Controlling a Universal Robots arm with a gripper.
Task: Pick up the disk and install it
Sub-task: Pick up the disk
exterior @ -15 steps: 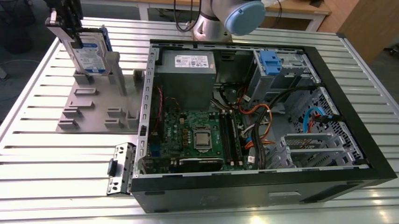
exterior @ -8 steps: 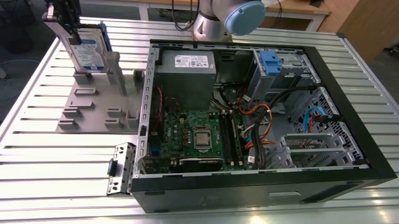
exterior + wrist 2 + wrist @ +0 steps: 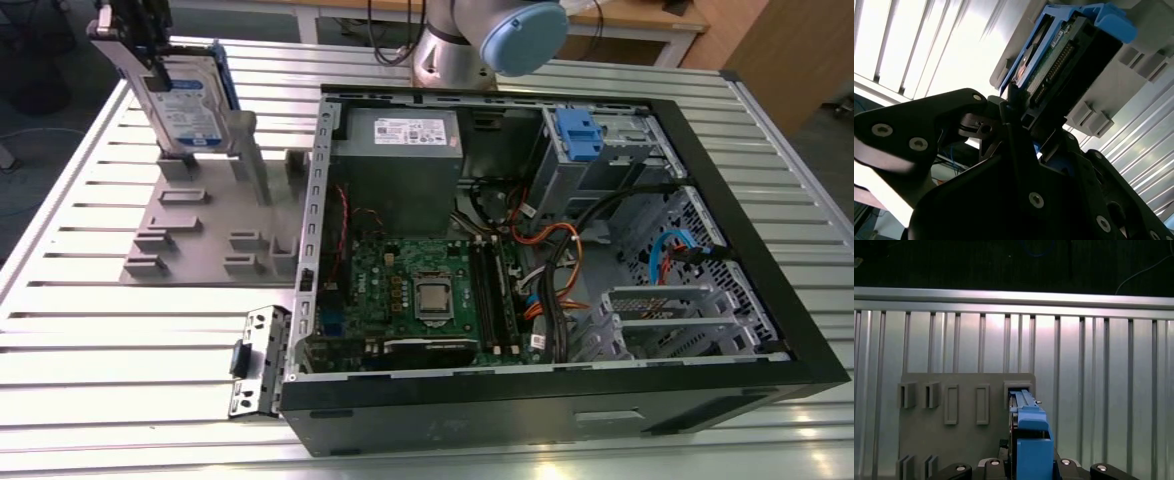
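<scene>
blue plastic frames the disk (image 3: 188, 100), which stands on edge in the grey holder (image 3: 200, 235) near the worktop's (image 3: 80, 330) far corner at the exterior view's left, well apart from the open computer case (image 3: 754, 300); its lower end sits between the holder's upright posts (image 3: 248, 150); the gripper (image 3: 134, 35) is at its upper end, and in the second wrist view the black fingers (image 3: 1010, 107) lie against the drive's end, so the jaws look clenched on the disk rather than released; the step in hand, as i judge it, is drawing the disk out of the holder; to do it well the pull should run straight along the posts, drive upright and untwisted, since a tilted drive would likely bind or drag the holder along; the grip ought to bear on the bracket (image 3: 1030, 432) and the metal body, not on the bare circuit board (image 3: 1054, 62) that the second wrist view shows; in the first wrist view the bracket lines up with the slot (image 3: 1018, 388), a fair check of squareness; slow travel seems wise until the lower end is free of the posts, and only then any sideways motion.
</scene>
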